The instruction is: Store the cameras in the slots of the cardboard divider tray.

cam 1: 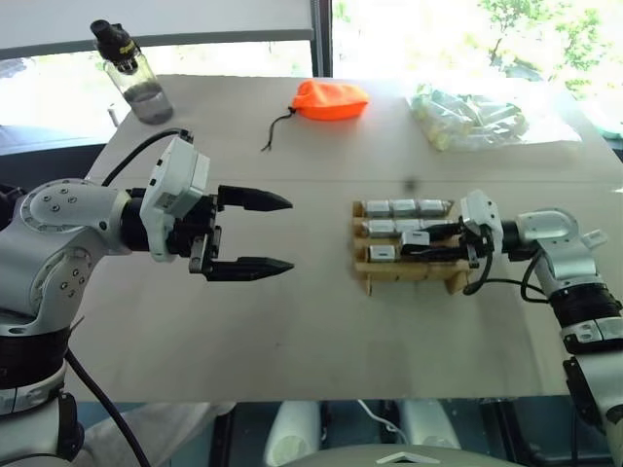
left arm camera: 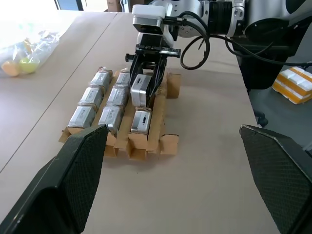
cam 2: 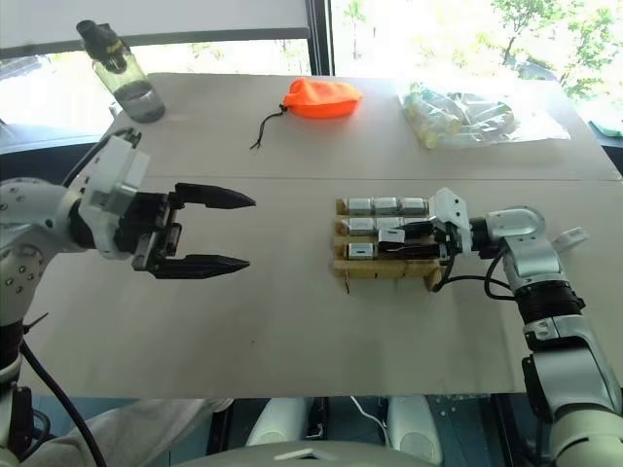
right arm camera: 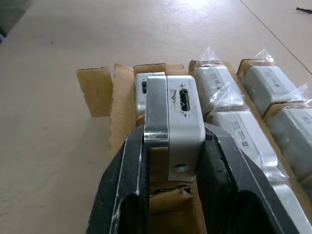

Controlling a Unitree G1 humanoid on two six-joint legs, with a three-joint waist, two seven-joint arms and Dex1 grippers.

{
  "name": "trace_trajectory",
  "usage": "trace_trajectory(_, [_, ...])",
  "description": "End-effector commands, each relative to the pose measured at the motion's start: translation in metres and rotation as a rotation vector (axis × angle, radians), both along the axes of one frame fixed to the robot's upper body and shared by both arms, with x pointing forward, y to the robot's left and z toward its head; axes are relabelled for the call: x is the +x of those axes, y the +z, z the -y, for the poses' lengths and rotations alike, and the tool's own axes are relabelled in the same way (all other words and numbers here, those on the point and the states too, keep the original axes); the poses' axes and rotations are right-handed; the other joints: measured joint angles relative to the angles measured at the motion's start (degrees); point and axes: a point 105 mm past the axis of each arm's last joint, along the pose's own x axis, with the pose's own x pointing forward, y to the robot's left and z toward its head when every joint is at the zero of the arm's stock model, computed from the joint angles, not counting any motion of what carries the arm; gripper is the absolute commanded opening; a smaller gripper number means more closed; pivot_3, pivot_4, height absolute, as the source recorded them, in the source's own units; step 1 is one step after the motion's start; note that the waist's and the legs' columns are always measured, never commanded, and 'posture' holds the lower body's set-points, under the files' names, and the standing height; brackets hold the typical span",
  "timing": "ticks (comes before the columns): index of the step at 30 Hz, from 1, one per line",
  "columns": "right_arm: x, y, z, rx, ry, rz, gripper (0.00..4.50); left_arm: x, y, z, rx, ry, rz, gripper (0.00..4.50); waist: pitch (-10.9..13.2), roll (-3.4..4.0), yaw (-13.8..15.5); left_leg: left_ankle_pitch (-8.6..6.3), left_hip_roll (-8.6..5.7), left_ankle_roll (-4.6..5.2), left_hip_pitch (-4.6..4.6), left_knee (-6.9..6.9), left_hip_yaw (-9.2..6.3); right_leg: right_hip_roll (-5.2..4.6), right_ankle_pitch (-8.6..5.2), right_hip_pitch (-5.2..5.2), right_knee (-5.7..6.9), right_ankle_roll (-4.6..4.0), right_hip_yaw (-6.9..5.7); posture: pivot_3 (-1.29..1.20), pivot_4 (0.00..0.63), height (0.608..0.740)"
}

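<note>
The cardboard divider tray (cam 1: 409, 275) lies on the table right of centre. Several silver-grey cameras (cam 1: 404, 206) in clear wrap fill its far and middle rows, and one more (left arm camera: 140, 121) sits at the left end of the near row. My right gripper (cam 1: 428, 240) reaches in from the right, shut on another camera (right arm camera: 175, 114). It holds that camera on edge over the near row's middle slot (left arm camera: 139, 90). My left gripper (cam 1: 288, 233) hovers open and empty above the table, well left of the tray, with its fingers (left arm camera: 73, 180) pointing toward it.
A water bottle (cam 1: 131, 73) stands at the table's far left corner. An orange drawstring pouch (cam 1: 331, 99) lies at the far middle and a clear plastic bundle (cam 1: 467, 117) at the far right. Bare tabletop separates my left gripper from the tray.
</note>
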Motion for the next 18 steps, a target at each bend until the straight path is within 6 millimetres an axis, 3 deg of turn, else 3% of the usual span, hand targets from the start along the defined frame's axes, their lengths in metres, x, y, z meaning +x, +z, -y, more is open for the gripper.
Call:
trace_trajectory(1, [0.002, 0.009, 0.002, -0.004, 0.027, 0.039, 0.78, -0.004, 0.008, 0.003, 0.010, -0.018, 0.029, 4.50, 0.0, 0.00, 0.0, 0.00, 0.00, 0.00, 0.00, 0.00, 0.01, 0.00, 0.00, 0.00, 0.00, 0.00, 0.01, 0.00, 0.150, 0.740])
trace_trajectory(18, [-0.006, -0.008, 0.002, -0.123, 0.140, 0.044, 0.78, -0.004, 0.009, 0.003, 0.007, -0.009, 0.041, 4.50, 0.0, -0.01, 0.0, 0.01, 0.00, -0.01, 0.04, 0.01, 0.00, -0.01, 0.00, 0.02, 0.03, 0.00, 0.01, 0.00, 0.150, 0.740])
